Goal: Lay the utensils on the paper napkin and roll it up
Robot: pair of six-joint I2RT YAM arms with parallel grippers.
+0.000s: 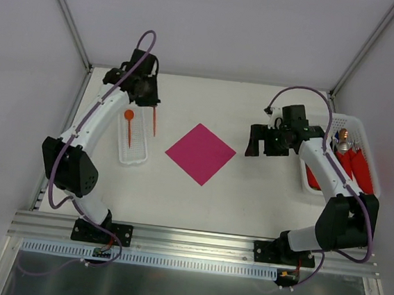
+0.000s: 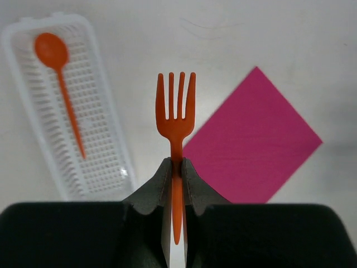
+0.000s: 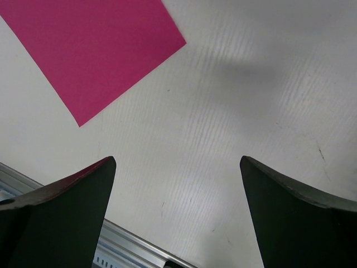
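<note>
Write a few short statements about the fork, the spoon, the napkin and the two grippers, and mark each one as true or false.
1. The left gripper is shut on the orange fork. True.
2. The orange spoon lies on the pink napkin. False: it lies in the white tray, apart from the napkin.
3. The right gripper is open and holds nothing. True.
4. The pink napkin is already rolled up. False: it lies flat on the table, with nothing on it.

One orange fork (image 2: 175, 120), one orange spoon (image 2: 51, 51), one pink napkin (image 1: 200, 153), one slotted tray (image 1: 131, 161), one white basket (image 1: 346, 119)
</note>
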